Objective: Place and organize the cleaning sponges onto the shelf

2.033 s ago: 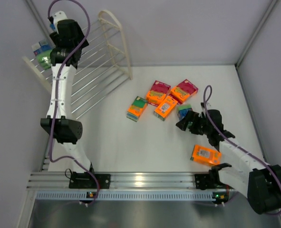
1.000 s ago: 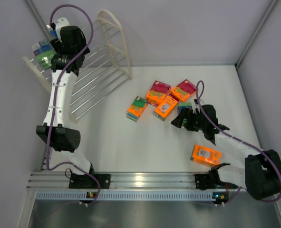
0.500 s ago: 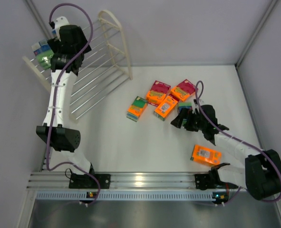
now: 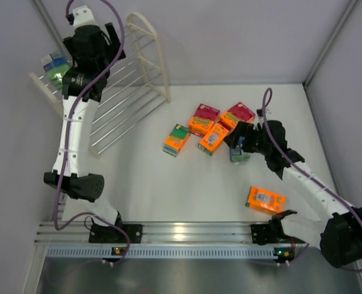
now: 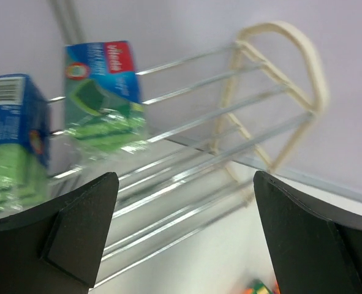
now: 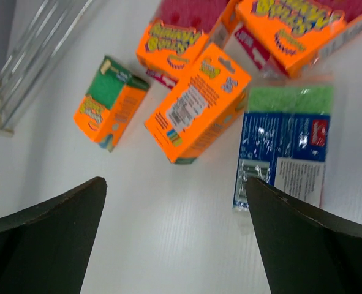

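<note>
Shifted, right hand (image 4: 240, 141) spreads wide above green sponge pack (image 6: 284, 146), apparently not touching.

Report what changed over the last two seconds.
The left gripper opened wide and lifted away from the two green packs on the shelf. The right gripper, open throughout, swung forward to hover over the loose green pack without gripping it. The shelf, the clustered orange packs and the lone orange pack stayed put.
</note>
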Available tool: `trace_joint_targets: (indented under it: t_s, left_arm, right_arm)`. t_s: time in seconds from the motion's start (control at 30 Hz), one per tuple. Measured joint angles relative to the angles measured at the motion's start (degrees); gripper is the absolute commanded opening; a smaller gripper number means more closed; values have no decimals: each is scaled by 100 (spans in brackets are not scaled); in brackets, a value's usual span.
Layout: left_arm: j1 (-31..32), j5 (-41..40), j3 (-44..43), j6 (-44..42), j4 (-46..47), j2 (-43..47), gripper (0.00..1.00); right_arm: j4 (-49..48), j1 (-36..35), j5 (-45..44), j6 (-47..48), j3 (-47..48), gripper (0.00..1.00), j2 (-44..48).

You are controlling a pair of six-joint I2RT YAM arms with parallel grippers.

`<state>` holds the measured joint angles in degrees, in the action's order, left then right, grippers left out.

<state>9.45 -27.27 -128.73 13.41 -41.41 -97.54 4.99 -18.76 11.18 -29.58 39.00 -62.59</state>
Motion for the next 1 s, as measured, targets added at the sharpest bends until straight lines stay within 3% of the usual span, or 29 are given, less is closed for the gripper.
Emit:
trace_joint_targets:
  t_s: [0.2, 0.33, 0.67, 1.0]
  left_arm:
    - [1453, 153, 769, -136, 85, 647, 98]
    - [2065, 616, 1687, 39, 140, 999, 98]
    - [2789, 1504, 4159, 732, 199, 1241, 98]
    - [2774, 2041, 6277, 1217, 584, 2872, 98]
  right_arm:
    - [872, 2, -1307, 264, 1187, 99, 190]
    - [1279, 15, -2004, 428, 1309, 99, 186]
    - [1436, 20, -1910, 710, 1001, 100, -680]
    - [1368, 20, -1773, 758, 848, 99, -1303]
